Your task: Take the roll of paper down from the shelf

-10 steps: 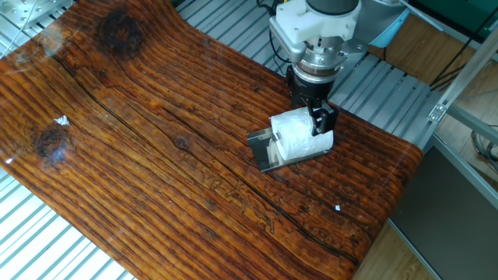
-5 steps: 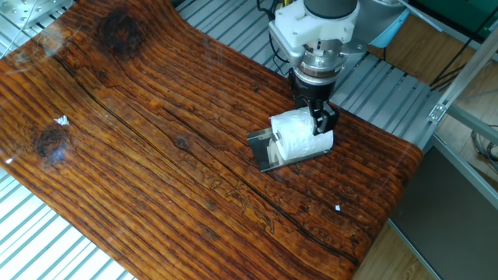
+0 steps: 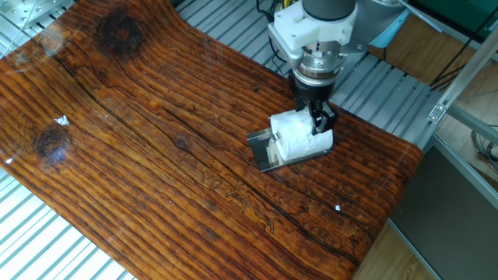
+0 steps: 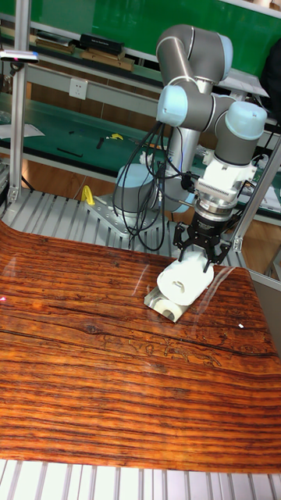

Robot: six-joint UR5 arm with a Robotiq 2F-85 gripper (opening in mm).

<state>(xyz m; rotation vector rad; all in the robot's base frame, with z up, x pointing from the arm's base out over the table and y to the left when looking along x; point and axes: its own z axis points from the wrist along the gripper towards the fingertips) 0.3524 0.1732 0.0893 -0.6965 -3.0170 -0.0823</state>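
The white roll of paper [image 3: 299, 137] lies on its side on the shelf [image 3: 263, 148], a small grey metal plate on the wooden tabletop. In the tall fixed view the roll of paper [image 4: 181, 283] shows its hollow end, with the shelf [image 4: 161, 305] sticking out below it. My gripper [image 3: 315, 115] points straight down at the roll's far end. Its black fingers are spread open, and one finger [image 3: 325, 120] stands beside the roll's upper edge. From the tall fixed view the gripper [image 4: 195, 255] hangs just over the roll, holding nothing.
The wooden tabletop [image 3: 156, 155] stretches left and forward of the shelf. A small white scrap [image 3: 337, 208] lies near the right front, another [image 3: 62, 120] at the far left. A metal frame post [image 3: 459, 85] stands to the right, and the table's right edge is close.
The gripper has crept slightly down. The roll and the shelf have not moved.
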